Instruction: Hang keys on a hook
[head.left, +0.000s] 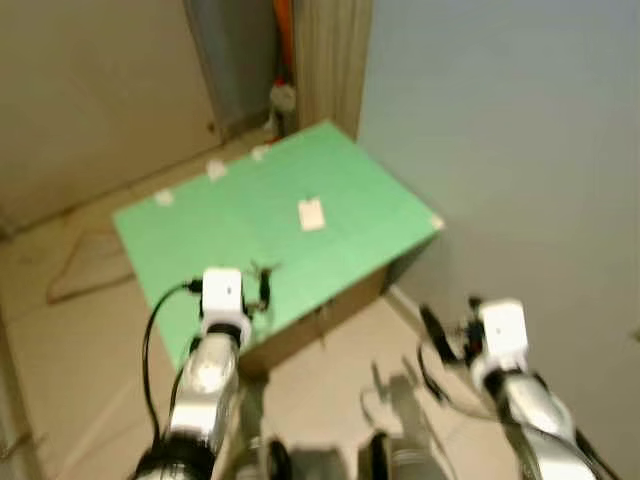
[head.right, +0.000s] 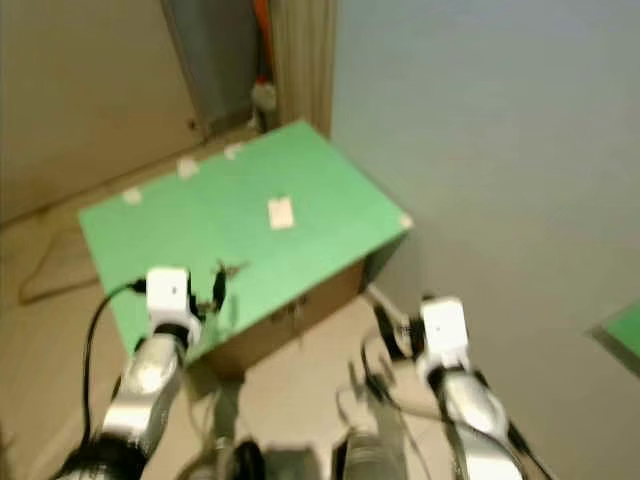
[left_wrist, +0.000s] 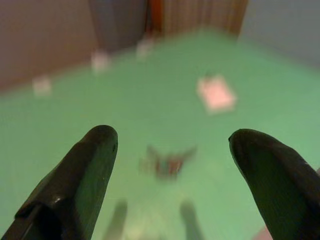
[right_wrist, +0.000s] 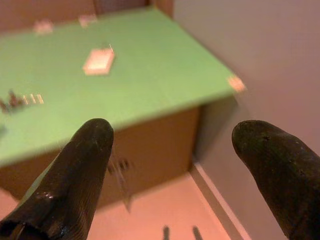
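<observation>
A small bunch of keys lies on the green tabletop, near its front edge. My left gripper hovers just short of them and stands open; in the left wrist view the keys are blurred on the green surface ahead of its two fingers. My right gripper hangs open off the table's right front corner, over the floor beside the grey wall. Its wrist view looks across the tabletop, with the keys far off to one side.
A white card lies mid-table, and bits of pale tape sit along the far edge. The table stands on a brown box. A grey wall runs along the right, a wooden post rises behind, and a cable lies on the floor at left.
</observation>
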